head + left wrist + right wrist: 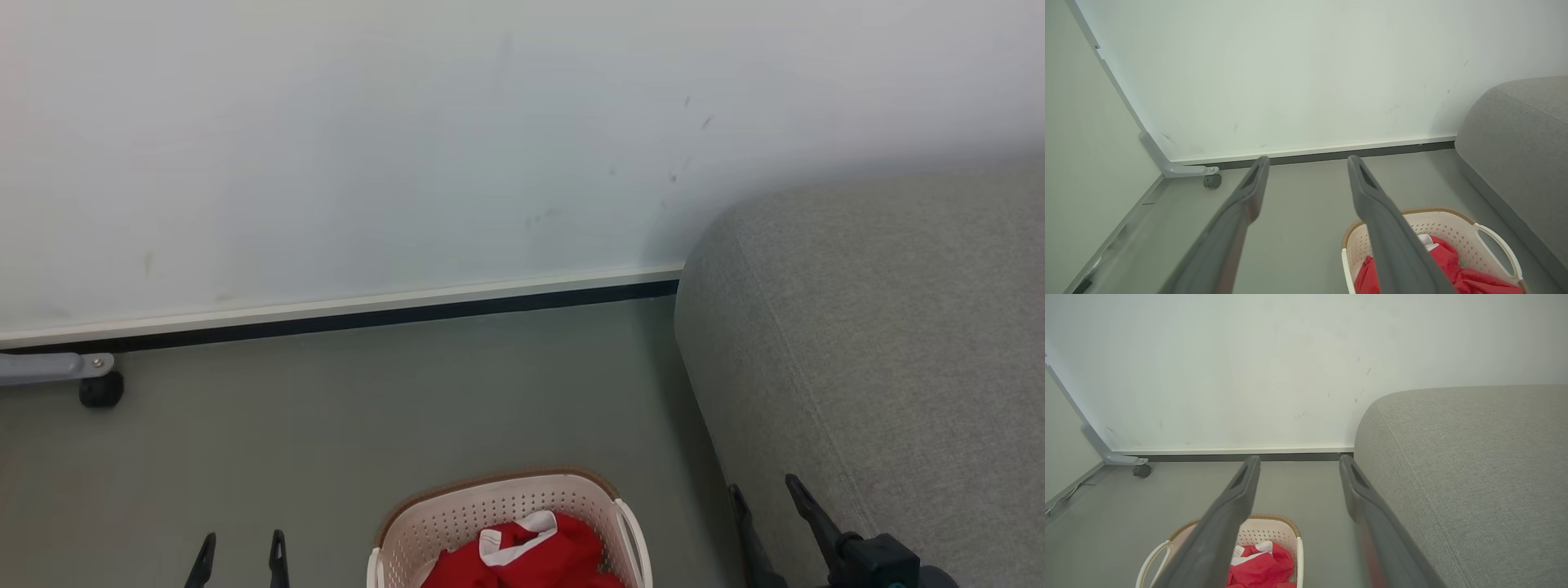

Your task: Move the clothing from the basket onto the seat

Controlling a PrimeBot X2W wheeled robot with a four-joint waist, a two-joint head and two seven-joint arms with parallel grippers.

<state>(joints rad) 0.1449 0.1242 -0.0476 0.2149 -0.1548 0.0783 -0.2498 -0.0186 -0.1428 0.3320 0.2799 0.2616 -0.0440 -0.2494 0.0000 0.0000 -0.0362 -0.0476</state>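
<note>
My left gripper [1308, 162]: fingers spread wide with nothing between them, hanging over the floor [326, 425] just left of the basket [482, 510].
My right gripper [1299, 459]: also spread and empty, poised over the gap between the basket and the flank of the seat [882, 343].
The clothing [539, 559]: a red heap with white trim, lying inside the basket; none of it is on the seat.
The basket: standing on the floor near the seat's side, not touching it.
Progress: I judge the task not yet begun.
Risk, the grab: the heap is crumpled, so closing on a thin fold could lift one edge and let it slip free.
Risk, the basket: a fingertip could catch in the perforated wall or a handle, and a light basket would drag or tip.
Risk, the carry: trailing cloth might snag the brown rim, or drop to the floor short of the seat's rounded edge.
Risk, my right arm: it is close to the upholstery, so a careless swing could scrape it.
</note>
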